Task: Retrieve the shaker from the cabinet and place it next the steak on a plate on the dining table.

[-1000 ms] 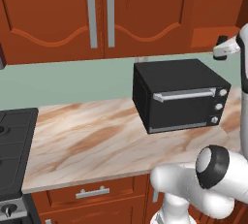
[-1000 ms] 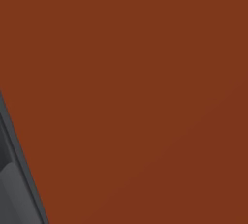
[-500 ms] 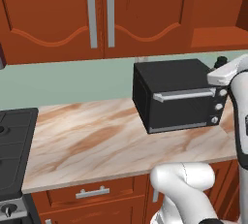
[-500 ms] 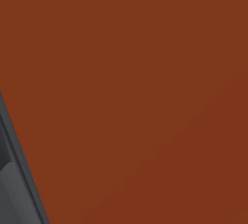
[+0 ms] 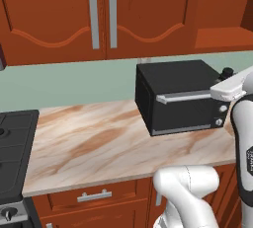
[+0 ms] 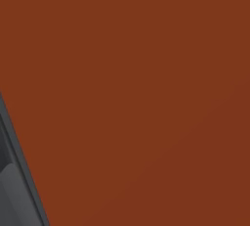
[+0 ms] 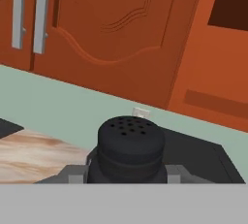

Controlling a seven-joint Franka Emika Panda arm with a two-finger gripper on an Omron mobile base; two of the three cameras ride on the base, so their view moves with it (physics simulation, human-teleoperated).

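Note:
In the hand view the small black shaker [image 7: 130, 145], with its holed domed top, sits upright in my gripper [image 7: 127, 172], which is shut on it. Grey fingers [image 7: 75, 173] press against its sides. In the left base view the gripper [image 5: 223, 80] hangs at the right edge, over the top right corner of the microwave, and the shaker [image 5: 227, 72] pokes up from it. The reddish-brown wall cabinet [image 5: 99, 15] with curved-panel doors [image 7: 111, 29] is above and behind, its two left doors closed. The steak, plate and dining table are out of view.
A black microwave [image 5: 180, 98] stands on the marbled counter [image 5: 89, 143] below the gripper. A dark stove [image 5: 12, 143] lies at the left. An orange open cabinet bay [image 5: 222, 24] is at the upper right. A reddish-brown panel [image 6: 136, 88] stands close to the right base camera.
My hand has come down from beside the upper cabinet to just over the microwave's right top corner, still holding the shaker. The arm's elbow has dropped lower too.

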